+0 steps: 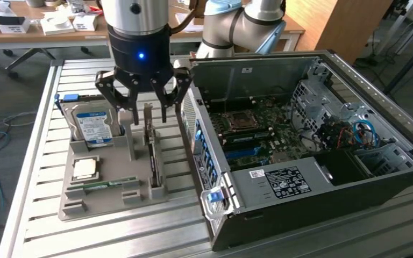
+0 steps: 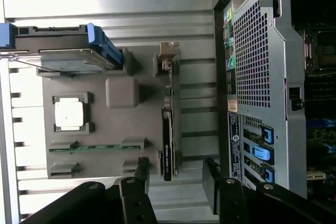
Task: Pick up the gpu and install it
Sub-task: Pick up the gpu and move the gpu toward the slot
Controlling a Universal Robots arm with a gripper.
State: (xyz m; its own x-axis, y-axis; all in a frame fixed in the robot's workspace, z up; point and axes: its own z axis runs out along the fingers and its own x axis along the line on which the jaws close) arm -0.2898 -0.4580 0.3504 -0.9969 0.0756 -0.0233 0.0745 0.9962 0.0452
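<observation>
Nothing of the job is done yet: the gpu (image 1: 151, 160) (image 2: 167, 135), a thin tan-brown circuit card with dark edges and a pale metal end piece, stands on edge in its slots along the edge of the grey plastic holder tray (image 1: 109, 203) that faces the open black-and-grey computer case (image 1: 300, 180). The black multi-fingered claw (image 1: 147, 114) (image 2: 176, 169) hangs over the card's far end with its jaws spread wide and nothing between them, one finger to either side of the card's line and, as far as I can judge, not touching it. Both the lift and the seating on the green motherboard (image 1: 264, 126) are left to do.

Room is tight on the case side: the case's perforated wall (image 2: 257, 45) rises just beside that tray edge, with only a narrow strip of the slatted metal table (image 1: 120, 239) between. Towards the tray's middle a grey post stands near the card, and beyond it, at the tray's far corner, the silver blue-labelled hard drive (image 1: 92, 127) stands upright. The square silver processor chip (image 1: 84, 169) and the slim green memory stick (image 1: 109, 184) lie low, well apart from the card. The case is open on top
</observation>
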